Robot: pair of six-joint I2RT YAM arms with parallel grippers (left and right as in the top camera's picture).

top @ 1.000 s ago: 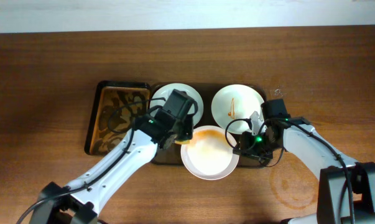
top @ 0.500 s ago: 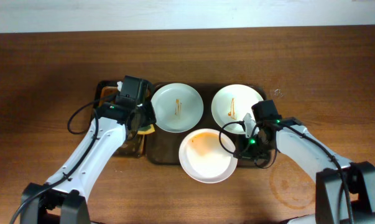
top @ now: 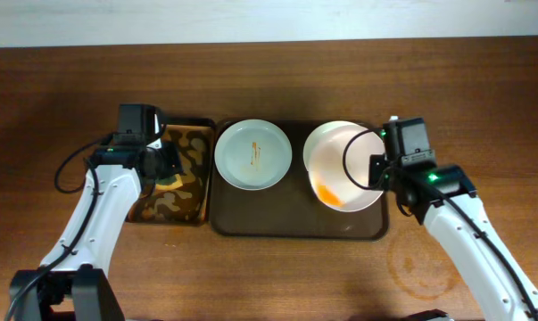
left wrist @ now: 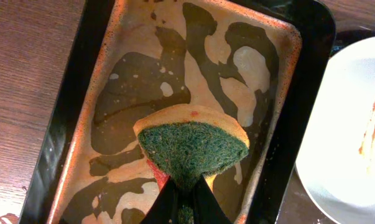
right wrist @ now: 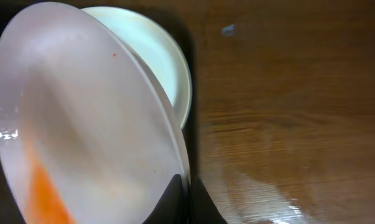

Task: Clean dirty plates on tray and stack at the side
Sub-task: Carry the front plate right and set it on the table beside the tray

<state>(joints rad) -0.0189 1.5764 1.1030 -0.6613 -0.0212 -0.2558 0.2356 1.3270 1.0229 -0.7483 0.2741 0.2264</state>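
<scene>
Right wrist: blurred plate (right wrist: 81, 112), seemingly tilted (orange smear (right wrist: 47, 186)).

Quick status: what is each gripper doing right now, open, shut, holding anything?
The left gripper is shut on the sponge.
The right gripper is shut on the rim of the white plate, held tilted.

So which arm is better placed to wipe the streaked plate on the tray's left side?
Left. The left gripper holds the sponge over the small tray, right beside that plate. The right gripper is clamped on another, tilted plate.
</scene>
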